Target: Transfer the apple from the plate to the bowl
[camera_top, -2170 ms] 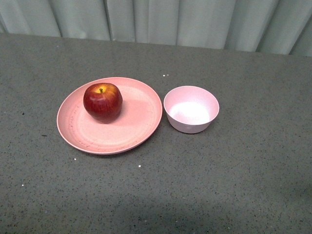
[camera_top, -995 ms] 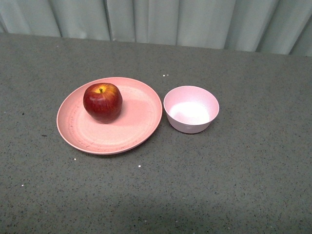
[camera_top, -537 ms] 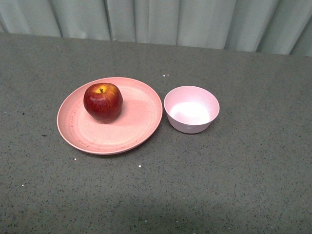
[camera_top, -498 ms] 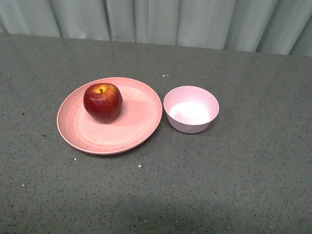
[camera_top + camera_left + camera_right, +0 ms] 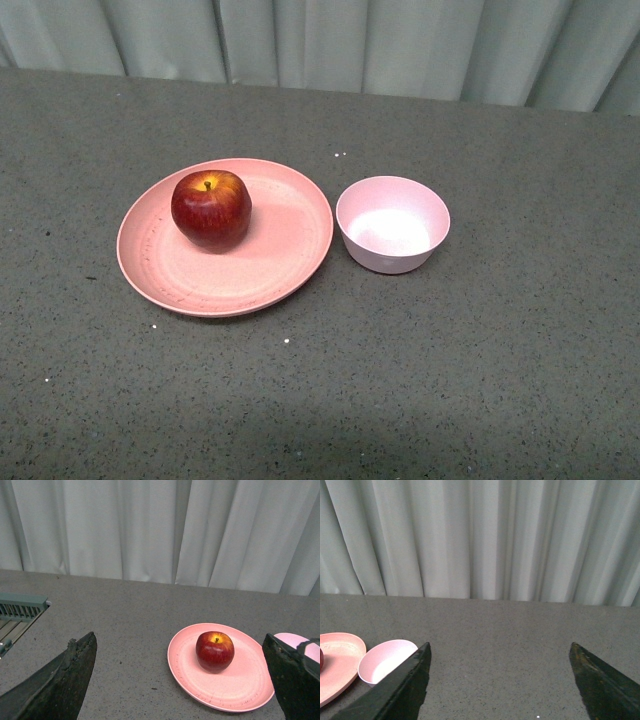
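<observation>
Currently the apple [image 5: 211, 209] sits back-left on the plate [image 5: 270, 270], bowl [image 5: 385, 262] just off the plate's right edge; left gripper [image 5: 178, 636], spread wide and empty, has the apple ahead in line with its gap, right gripper [image 5: 500, 645], likewise spread and empty, looks farther off.

Table [image 5: 480, 360]: grey, dark-speckled top, flat and level. Three items stand directly on it: slotted rack at the far left, plate [image 5: 275, 250] left of centre, bowl [image 5: 392, 262] just beside it on the right, a narrow gap between them. Scattered white specks [image 5: 286, 341] lie near the plate.
</observation>
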Motion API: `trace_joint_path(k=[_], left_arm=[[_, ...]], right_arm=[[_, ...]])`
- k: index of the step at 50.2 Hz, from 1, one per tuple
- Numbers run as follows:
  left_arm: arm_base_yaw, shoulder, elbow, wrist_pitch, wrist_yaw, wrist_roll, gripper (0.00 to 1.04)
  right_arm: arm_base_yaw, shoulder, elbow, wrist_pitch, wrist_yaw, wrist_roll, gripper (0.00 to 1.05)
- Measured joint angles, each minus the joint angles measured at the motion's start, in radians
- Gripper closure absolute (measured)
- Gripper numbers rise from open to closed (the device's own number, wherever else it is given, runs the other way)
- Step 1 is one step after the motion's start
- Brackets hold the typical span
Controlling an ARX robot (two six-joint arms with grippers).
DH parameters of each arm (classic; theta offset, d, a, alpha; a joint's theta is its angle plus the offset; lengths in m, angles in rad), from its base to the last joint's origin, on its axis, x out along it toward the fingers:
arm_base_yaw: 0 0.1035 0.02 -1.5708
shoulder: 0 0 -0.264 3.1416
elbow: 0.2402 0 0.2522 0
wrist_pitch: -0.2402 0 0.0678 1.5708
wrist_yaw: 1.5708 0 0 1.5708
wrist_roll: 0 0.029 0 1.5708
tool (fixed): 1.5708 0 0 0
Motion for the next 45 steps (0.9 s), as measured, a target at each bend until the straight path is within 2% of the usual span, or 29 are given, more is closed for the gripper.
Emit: trace_joint_path(k=[1,4,6,13,18,23,28,38,45], left_arm=[[-0.005,0.005,0.002,-0.008,-0.018,-0.003,0.07],[-0.031,0.101,0.035,-0.092,-0.158,-0.064,0.07],[-0.031,0.161,0.037,-0.074,-0.177,-0.079,0.07],[-0.035,0.47,0.047,0.183,-0.166,-0.114,0.07],[-0.046,0.807,0.104,0.485,-0.14,-0.134,0.07],[-0.069,1.118,0.186,0.719,-0.045,-0.17,0.07],[-0.096,1.344,0.262,0.823,-0.011,-0.184,0.07],[-0.13,1.679,0.439,0.828,-0.027,-0.18,0.07],[-0.164,1.868,0.615,0.727,-0.055,-0.143,0.07]], right_arm=[[0.0,0.0,0.0,0.0,0.0,0.0,0.19],[0.0,0.0,0.0,0.0,0.0,0.001,0.07],[0.0,0.0,0.0,0.0,0.0,0.001,0.08],[0.0,0.0,0.0,0.0,0.0,0.001,0.09],[0.0,0.0,0.0,0.0,0.0,0.001,0.09],[0.0,0.0,0.0,0.0,0.0,0.001,0.09],[0.0,0.0,0.0,0.0,0.0,0.001,0.09],[0.0,0.0,0.0,0.0,0.0,0.001,0.09],[0.0,0.0,0.0,0.0,0.0,0.001,0.09]])
